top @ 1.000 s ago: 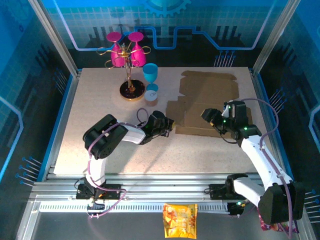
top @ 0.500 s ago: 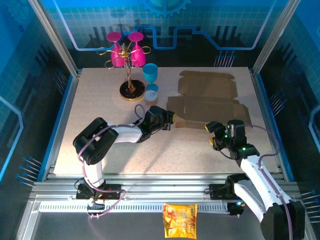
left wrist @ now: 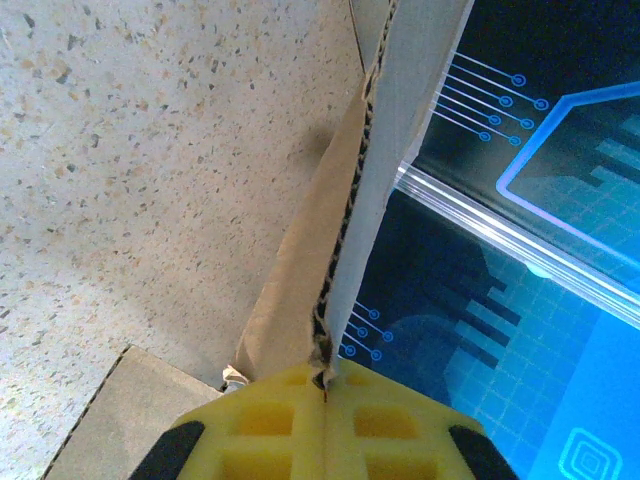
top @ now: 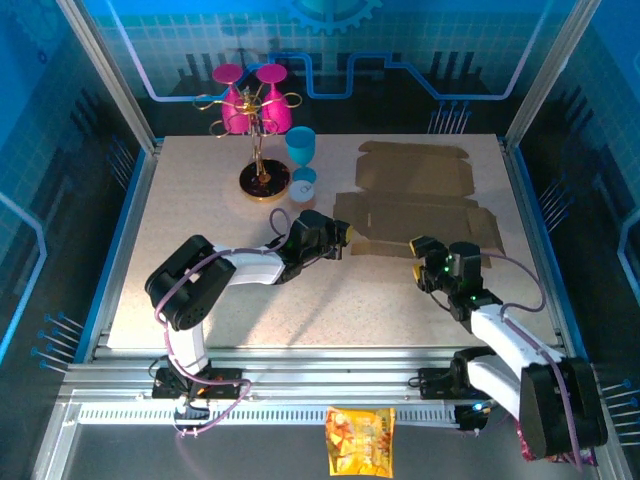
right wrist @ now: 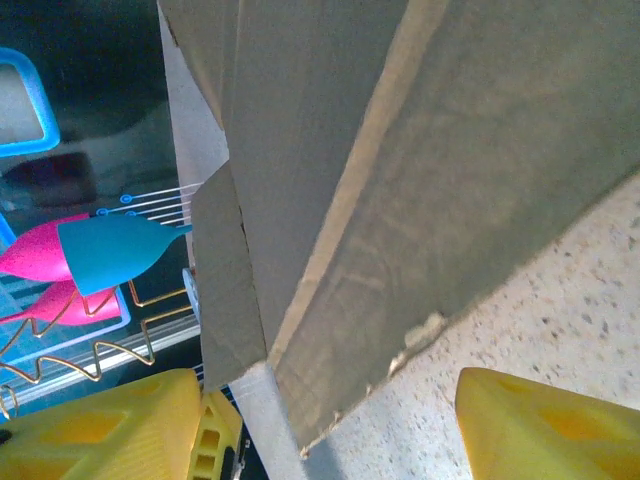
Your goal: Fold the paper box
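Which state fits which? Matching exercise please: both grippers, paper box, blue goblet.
1 left gripper
2 right gripper
3 paper box
4 blue goblet

A open
B beside the gold rack
C shut on the box's edge
D brown, unfolded

Pairs: 1-C, 2-A, 3-D, 4-B

Paper box (right wrist: 420, 150) cut off by top, right edges; left fingers (left wrist: 270, 420) cropped at bottom.

We see a bright counter (top: 190, 200) lit from overhead, ringed by dim blue walls (top: 40, 120); shadows fall soft, and the close-up paper box (right wrist: 450, 150) looks slightly blurred.
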`<state>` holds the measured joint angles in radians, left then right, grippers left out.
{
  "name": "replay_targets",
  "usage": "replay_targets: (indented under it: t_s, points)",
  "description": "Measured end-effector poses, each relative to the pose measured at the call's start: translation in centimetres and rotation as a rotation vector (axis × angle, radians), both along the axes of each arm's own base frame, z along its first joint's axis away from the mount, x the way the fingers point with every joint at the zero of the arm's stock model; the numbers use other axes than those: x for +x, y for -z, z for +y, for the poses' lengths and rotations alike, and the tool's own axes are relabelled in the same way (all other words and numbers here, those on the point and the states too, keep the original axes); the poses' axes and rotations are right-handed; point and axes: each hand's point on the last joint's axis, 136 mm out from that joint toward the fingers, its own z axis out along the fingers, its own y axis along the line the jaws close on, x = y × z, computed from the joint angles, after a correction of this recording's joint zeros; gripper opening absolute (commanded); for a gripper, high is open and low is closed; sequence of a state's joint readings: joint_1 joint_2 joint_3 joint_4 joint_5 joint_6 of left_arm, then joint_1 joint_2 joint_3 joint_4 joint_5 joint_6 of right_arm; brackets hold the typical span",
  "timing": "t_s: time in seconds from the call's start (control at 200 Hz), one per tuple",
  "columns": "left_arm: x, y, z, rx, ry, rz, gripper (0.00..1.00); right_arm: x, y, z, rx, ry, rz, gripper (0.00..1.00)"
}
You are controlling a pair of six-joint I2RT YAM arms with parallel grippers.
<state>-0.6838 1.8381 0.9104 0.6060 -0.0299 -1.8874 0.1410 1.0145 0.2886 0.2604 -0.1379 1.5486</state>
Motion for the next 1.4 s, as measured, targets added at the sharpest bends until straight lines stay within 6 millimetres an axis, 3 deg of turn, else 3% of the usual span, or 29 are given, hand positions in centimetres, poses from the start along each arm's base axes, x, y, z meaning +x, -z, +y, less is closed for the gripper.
replay_targets:
  t_s: [0.135,0.23,0.475,0.57,0.625,0.745,0.801,0.896,1.021,1.091,1.261,1.321,1.401]
  points:
    - [0.0,-0.3,0.0,-0.003,0.0,-0.002,0.0,1.0,1.0,0.0,0.005,0.007,0.004,0.63]
    - [0.0,-0.7,0.0,-0.01,-0.001,-0.008,0.0,1.6,1.4,0.0,0.006,0.009,0.001,0.55]
    - [0.0,-0.9,0.0,-0.024,-0.007,-0.002,0.0,2.8,1.8,-0.1,0.015,0.019,-0.023,0.27]
    - [0.0,-0.9,0.0,-0.027,-0.008,0.0,0.0,3.0,1.9,-0.3,0.007,0.022,-0.028,0.07]
    - [-0.1,-0.9,0.0,-0.027,-0.008,0.001,0.0,3.2,1.7,-0.3,0.007,0.023,-0.031,0.02]
    - [-0.2,-1.2,0.4,-0.022,0.004,0.011,0.45,3.9,0.7,-0.3,0.002,0.022,-0.042,0.0]
    - [-0.4,-1.6,0.8,-0.006,0.027,0.009,0.56,4.4,-0.6,-0.4,-0.016,0.019,-0.056,0.0]
    - [-0.9,-3.0,2.0,0.032,0.058,0.005,0.63,5.7,-5.2,-0.7,-0.051,0.017,-0.121,0.0]
    - [-1.2,-6.3,4.8,0.095,0.079,-0.03,0.65,7.0,-12.7,-1.2,-0.099,0.017,-0.227,0.0]
    - [-1.3,-9.3,6.9,0.146,0.08,-0.068,0.67,7.4,-16.9,-1.5,-0.126,0.015,-0.288,0.0]
    - [-2.1,-16.7,11.8,0.291,0.076,-0.198,0.67,7.2,-24.5,-1.6,-0.178,-0.004,-0.374,0.0]
    - [-2.6,-18.1,13.2,0.335,0.071,-0.226,0.67,6.9,-26.6,-1.7,-0.185,-0.007,-0.394,0.0]
    - [-3.2,-18.4,14.8,0.387,0.066,-0.226,0.66,6.0,-29.7,-1.6,-0.188,-0.013,-0.415,0.0]
